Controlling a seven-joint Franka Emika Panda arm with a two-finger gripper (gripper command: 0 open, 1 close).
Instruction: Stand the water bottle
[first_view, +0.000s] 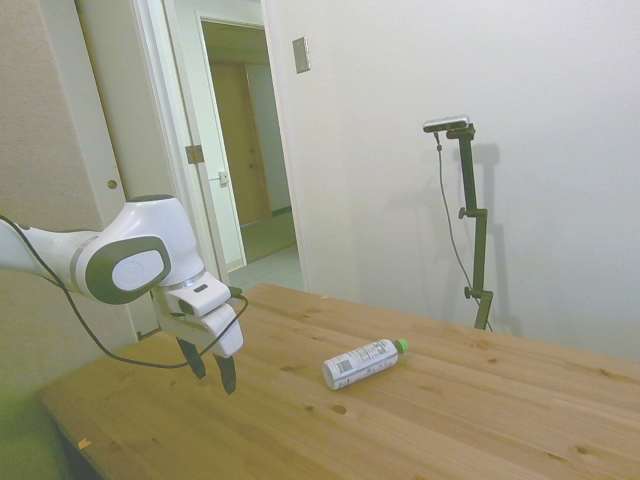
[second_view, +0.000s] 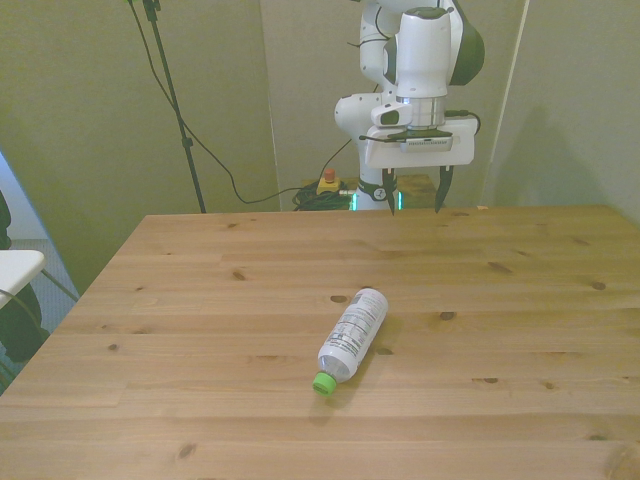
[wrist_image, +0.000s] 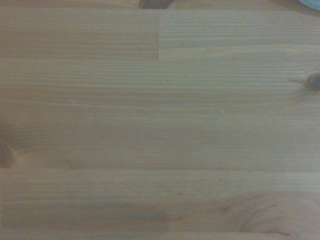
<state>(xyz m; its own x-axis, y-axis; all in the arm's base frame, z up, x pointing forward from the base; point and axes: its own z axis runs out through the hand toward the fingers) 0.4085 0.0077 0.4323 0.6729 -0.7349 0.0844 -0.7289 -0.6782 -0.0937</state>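
you had the water bottle (first_view: 364, 362) (second_view: 352, 335) lying on its side near the middle of the counter (first_view: 480, 420) (second_view: 200, 300) (wrist_image: 160, 125), green cap (second_view: 323, 383) toward the front view's near edge. your jaws hung apart and empty above the counter's far edge, well away from the bottle.

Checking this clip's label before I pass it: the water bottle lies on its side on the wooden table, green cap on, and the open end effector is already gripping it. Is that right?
Not quite. The water bottle does lie on its side on the wooden table, green cap on, but the open end effector is not gripping it. It hangs apart from the bottle, empty, as the front view shows.
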